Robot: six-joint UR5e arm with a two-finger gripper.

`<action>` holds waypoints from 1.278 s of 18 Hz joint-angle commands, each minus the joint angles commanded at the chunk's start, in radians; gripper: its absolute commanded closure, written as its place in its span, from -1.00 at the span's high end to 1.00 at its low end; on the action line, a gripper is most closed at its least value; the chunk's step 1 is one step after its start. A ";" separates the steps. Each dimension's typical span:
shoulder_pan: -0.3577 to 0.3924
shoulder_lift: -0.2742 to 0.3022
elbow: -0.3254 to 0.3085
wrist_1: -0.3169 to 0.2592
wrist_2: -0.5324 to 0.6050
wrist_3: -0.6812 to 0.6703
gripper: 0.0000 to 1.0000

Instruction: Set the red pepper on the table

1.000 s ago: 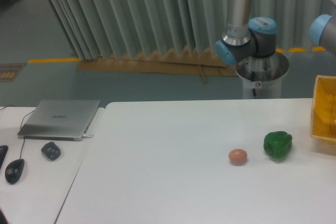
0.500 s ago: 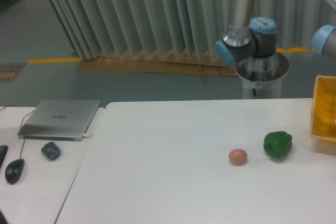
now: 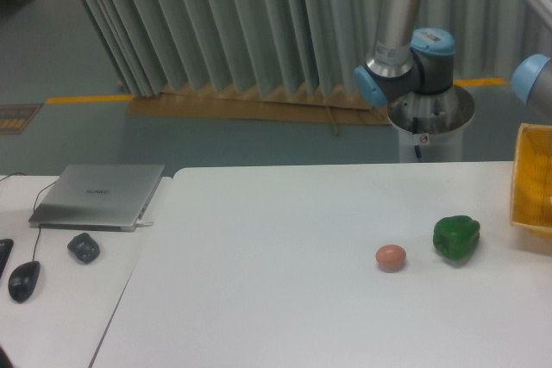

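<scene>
Your table (image 3: 285,239) holds one green pepper (image 3: 456,238), one egg (image 3: 391,257) left of it; gripper out of view.

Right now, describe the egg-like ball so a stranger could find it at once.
Look at the large white table, toward its right side. Left of the green pepper sits the small orange-pink ball, apart from it. It is smooth, rounded and smaller than the lobed pepper.
</scene>
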 joint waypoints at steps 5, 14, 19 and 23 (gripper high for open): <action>0.000 -0.003 -0.002 0.008 0.000 -0.003 0.97; -0.005 0.002 -0.003 0.005 0.003 -0.037 -0.16; 0.000 0.031 0.015 -0.012 -0.044 -0.037 -0.16; 0.014 0.060 0.041 -0.093 -0.150 -0.038 -0.20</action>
